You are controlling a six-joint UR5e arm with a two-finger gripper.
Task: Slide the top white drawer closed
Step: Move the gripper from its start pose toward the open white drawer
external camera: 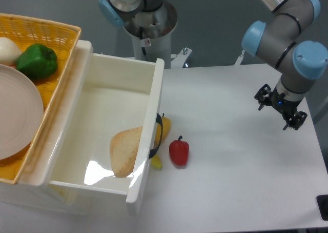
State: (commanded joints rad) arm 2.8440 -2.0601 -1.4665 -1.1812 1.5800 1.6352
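Observation:
The top white drawer (97, 115) stands pulled far out of the cabinet toward the right. Its front panel (151, 120) carries a curved black handle (158, 135). A flat piece of bread (124, 151) lies inside it. My gripper (279, 109) hangs over the table at the far right, well away from the drawer front. It points downward, its black fingers (264, 96) are spread apart, and it holds nothing.
A yellow wicker basket (56, 30) on the cabinet top holds a green pepper (37, 61), a white plate (15, 110) and a white round item (7, 49). A red pepper (179, 152) and a yellow object (156, 162) lie on the table just outside the drawer front.

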